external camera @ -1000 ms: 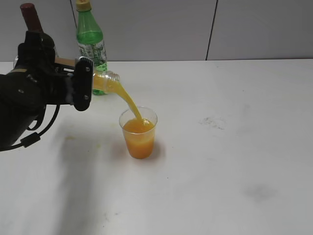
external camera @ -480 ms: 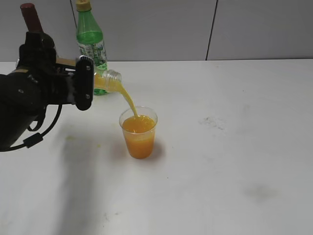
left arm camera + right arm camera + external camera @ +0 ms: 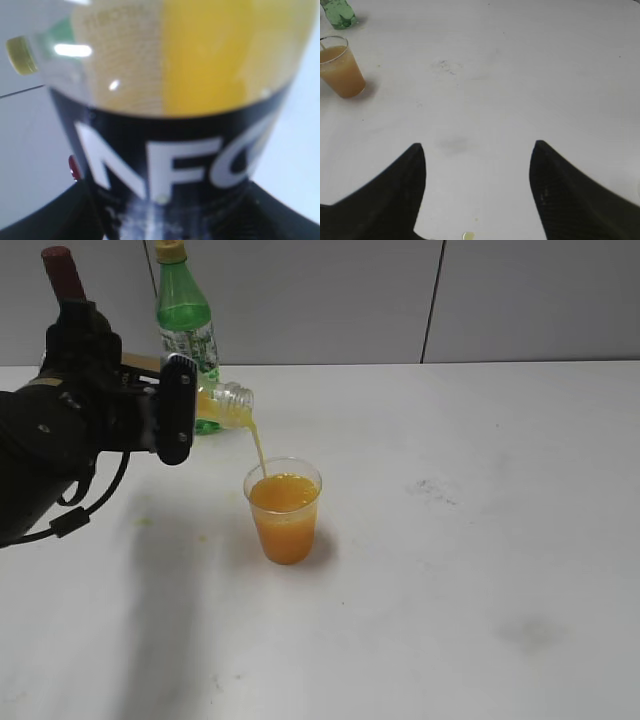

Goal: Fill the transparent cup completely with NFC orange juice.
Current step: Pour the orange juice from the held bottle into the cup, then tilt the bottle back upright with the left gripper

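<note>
A: NFC orange juice (image 3: 258,448) is seen as a thin stream falling from the mouth of the tipped bottle (image 3: 225,405) into the transparent cup (image 3: 284,510). Cup location?

B: Cup is stood upright on the white table (image 3: 480,540), just left of centre in the exterior view, at about 5 o'clock from the bottle mouth. It is filled with orange liquid nearly to the rim.

A: Left gripper (image 3: 172,410)?

B: It is clamped around the bottle body, held roughly level with the neck pointed to 3 o'clock. In the left wrist view the black label (image 3: 170,165) with white "NFC" is filled across the frame, juice pooled on one side of the clear bottle.

A: Right gripper (image 3: 477,165)?

B: Its jaws are spread wide, nothing held, bare table below. Cup is seen at 10 o'clock in that view.

A: Background?

B: Green bottle (image 3: 186,330) with yellow cap is stood behind the poured bottle. Dark bottle (image 3: 62,275) with red cap is seen at 10 o'clock from the left gripper, partly hidden by the arm.
</note>
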